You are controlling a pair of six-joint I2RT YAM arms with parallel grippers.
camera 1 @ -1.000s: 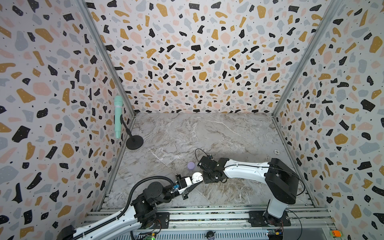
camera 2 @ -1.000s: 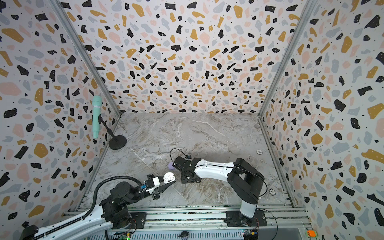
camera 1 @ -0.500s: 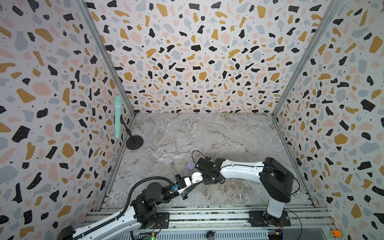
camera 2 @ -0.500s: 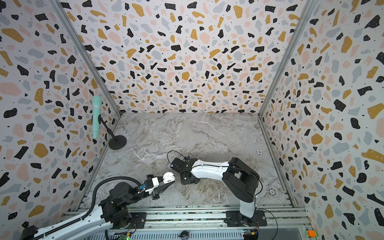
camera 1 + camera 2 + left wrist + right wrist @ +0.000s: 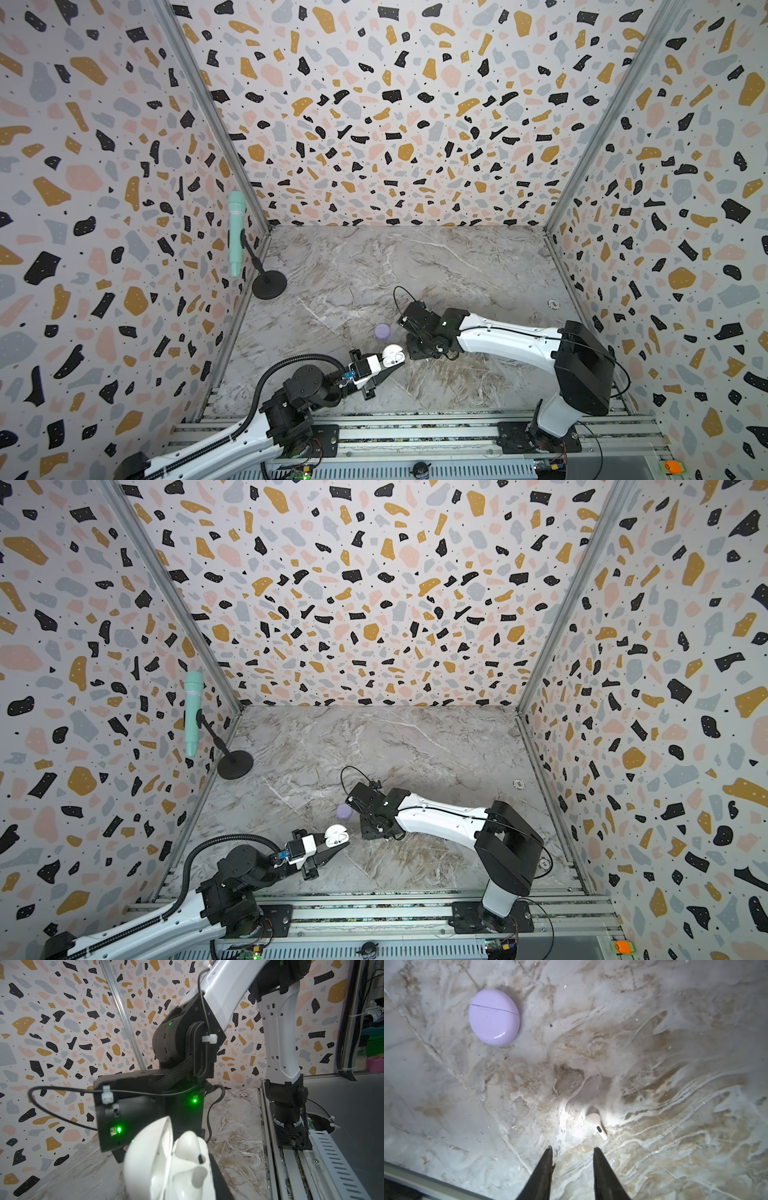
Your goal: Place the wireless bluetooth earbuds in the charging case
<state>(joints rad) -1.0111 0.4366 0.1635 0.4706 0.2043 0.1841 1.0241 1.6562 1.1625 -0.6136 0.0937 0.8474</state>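
Reaching low across the table (image 5: 415, 257), the right gripper (image 5: 572, 1148) is held spread, tips down, just short of a white earbud (image 5: 597, 1124); the open white case (image 5: 166, 1163) is pinched, seemingly aloft, by the left gripper (image 5: 394, 362).

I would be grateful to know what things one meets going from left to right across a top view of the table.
mint-green microphone → black stand base → white charging case → small round chip
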